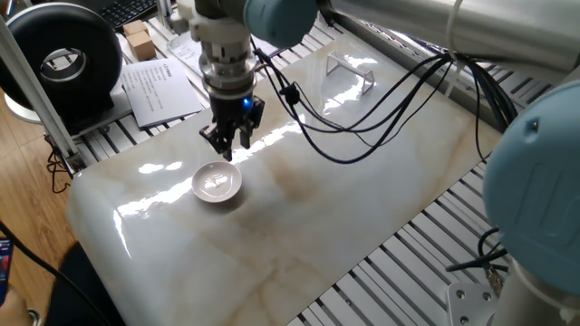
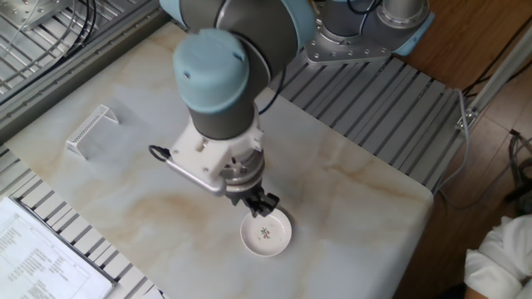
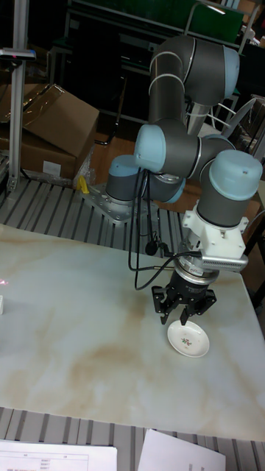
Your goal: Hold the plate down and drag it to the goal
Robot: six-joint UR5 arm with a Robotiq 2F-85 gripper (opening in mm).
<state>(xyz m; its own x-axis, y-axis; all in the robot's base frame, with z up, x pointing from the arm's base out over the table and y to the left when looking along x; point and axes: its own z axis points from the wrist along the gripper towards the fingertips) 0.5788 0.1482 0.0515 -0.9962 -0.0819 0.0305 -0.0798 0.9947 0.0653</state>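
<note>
The two-finger hand [image 1: 226,150] points straight down, poised just above the bench at the far rim of the small round shallow white glossy plate [image 1: 217,183]; in the other fixed view the hand [image 2: 264,205] overlaps the plate's [image 2: 266,232] upper edge, and in the tall fixed view the hand [image 3: 183,315] sits directly above the plate [image 3: 188,341]. The fingers appear about half open with nothing between them. No contact with the plate is evident. The plate lies flat on the pale marble-patterned bench [image 1: 344,199], near one end. The goal, a small clear plastic bracket-like frame [image 1: 352,71], stands well apart at the opposite end of the bench, also visible in the other fixed view [image 2: 90,130]. The step in hand is judged to be the approach. The next move calls for centring the fingertips over the plate's well, lowering until they press it firmly onto the bench, then sliding toward the frame while maintaining downward pressure.
</note>
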